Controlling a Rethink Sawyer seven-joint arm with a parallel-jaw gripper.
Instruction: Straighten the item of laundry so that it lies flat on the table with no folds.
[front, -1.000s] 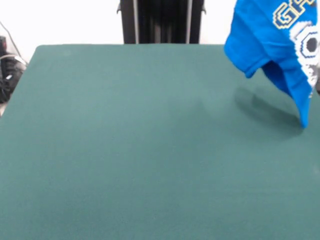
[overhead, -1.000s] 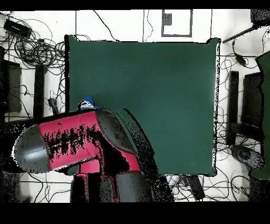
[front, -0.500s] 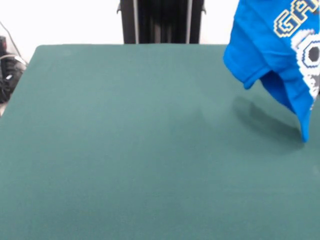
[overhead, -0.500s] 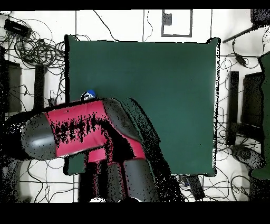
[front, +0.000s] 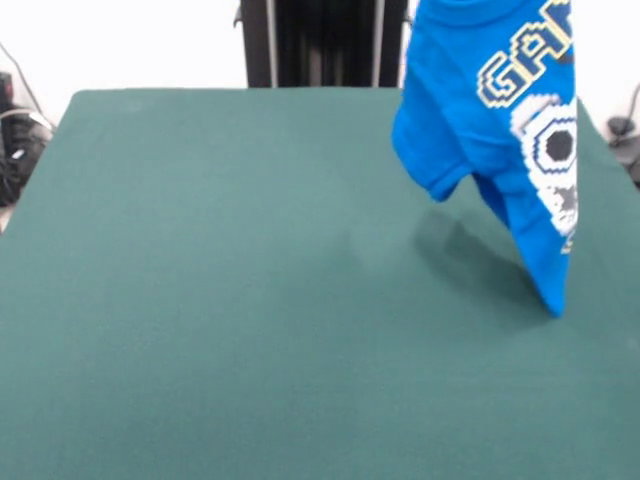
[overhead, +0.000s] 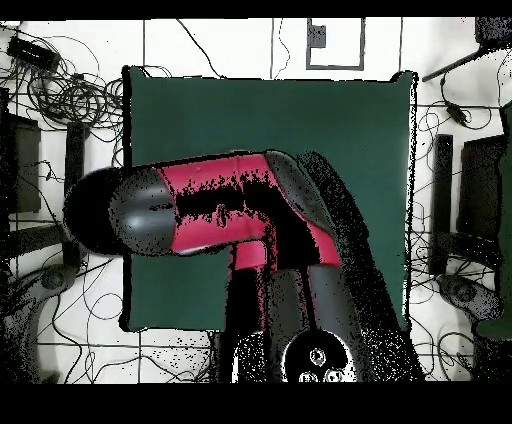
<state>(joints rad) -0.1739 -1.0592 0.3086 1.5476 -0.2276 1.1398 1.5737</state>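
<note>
The bright blue T-shirt (front: 480, 120) hangs in the air over the right side of the green table (front: 220, 300). Its top runs out past the picture's top edge. The white "GA" lettering and controller graphic face the camera. One sleeve (front: 432, 170) droops to the left, and the lowest tip (front: 553, 300) reaches down to about the cloth. The gripper is above the front view's top edge. In the overhead view the red and black arm (overhead: 210, 205) covers both it and the shirt. The shirt hangs as if held from above.
The black pedestal (front: 322, 42) stands behind the table's far edge. Cables lie off the table's left side (front: 15, 140) and on the floor around it (overhead: 60, 90). The arm stretches across the table's left half (overhead: 350, 130) in the overhead view.
The hanging shirt has moved left in the front view, further over the table, with its tip lower. In the overhead view the arm has swung up over the table.
</note>
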